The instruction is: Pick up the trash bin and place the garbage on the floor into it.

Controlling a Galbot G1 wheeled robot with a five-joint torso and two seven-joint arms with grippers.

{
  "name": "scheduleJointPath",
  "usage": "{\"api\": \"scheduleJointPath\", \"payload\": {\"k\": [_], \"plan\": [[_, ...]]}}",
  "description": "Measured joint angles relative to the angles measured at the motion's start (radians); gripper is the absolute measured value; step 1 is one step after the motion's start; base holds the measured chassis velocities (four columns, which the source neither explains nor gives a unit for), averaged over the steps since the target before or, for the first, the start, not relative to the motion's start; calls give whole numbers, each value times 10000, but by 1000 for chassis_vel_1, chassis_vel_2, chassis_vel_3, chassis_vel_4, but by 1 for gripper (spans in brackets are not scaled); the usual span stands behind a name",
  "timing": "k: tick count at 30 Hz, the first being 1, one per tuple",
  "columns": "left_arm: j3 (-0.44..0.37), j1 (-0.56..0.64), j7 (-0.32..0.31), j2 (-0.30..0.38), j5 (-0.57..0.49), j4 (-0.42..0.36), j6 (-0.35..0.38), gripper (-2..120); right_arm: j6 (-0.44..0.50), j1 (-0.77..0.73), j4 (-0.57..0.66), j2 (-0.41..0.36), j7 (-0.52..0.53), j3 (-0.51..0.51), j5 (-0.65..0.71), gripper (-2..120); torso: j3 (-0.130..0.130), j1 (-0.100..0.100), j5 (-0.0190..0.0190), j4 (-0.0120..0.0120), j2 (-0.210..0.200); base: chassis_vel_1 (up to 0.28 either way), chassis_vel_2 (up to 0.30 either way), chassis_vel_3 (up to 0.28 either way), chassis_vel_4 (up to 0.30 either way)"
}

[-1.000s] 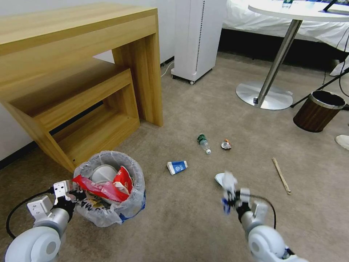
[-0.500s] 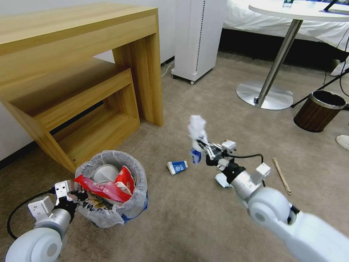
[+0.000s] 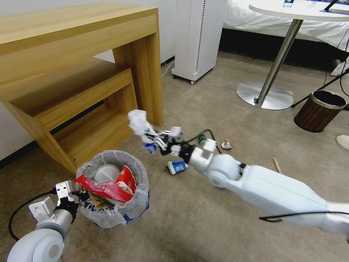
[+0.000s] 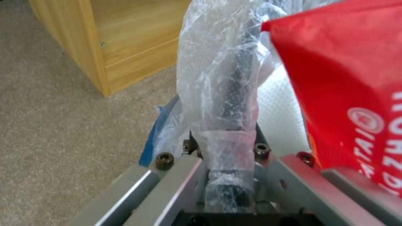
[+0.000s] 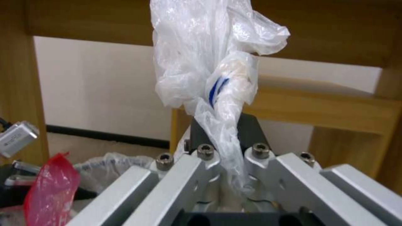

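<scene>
On the carpet just in front of the wooden desk (image 3: 76,54), the trash bin (image 3: 112,214) is seen standing upright, lined with a crinkly plastic bag and already filled with a red wrapper (image 3: 100,188), a crushed red-white cup (image 3: 124,178) and a white slipper (image 3: 104,171). Its rim, bag and all, is clamped between the closed fingers of the left gripper (image 3: 72,196) on the side nearest the robot; in the left wrist view the bag's fold (image 4: 222,103) is shown pinched between the jaws, with the red wrapper (image 4: 347,94) close beside it.

Above the carpet, up and to the right of the bin's far rim, a crumpled white plastic wad (image 3: 140,123) with a blue mark is held by the right gripper (image 3: 154,140), its fingers closed tight on the wad's tail. The right arm is stretched across from the right. In the right wrist view the wad (image 5: 205,69) is seen rising from the jaws, with the bin's rim (image 5: 113,158) below and beyond.

Just under that arm a blue-white carton (image 3: 177,167) lies on the carpet. Farther back, a green-label bottle (image 3: 202,138) and a small crushed can (image 3: 226,144) are left, and a wooden stick (image 3: 276,164) lies to the right. A brown wood-grain bin (image 3: 317,111) stands well apart, near a round table's base (image 3: 263,95).
</scene>
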Motion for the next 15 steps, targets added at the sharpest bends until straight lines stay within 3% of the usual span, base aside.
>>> {"api": "scheduleJointPath", "payload": {"k": [10,15], "plan": [[-66,-20,1,24,-100,-16,-27,1,212,482,-1130,1578,-107,-958,-173,1,1,1,1,2,0,0,0,0,0],[-72,-45,3,24,-117,33,-41,1,354,543,-1307,1923,-414,-1147,-334,1,0,0,1,2,0,0,0,0,0]]}}
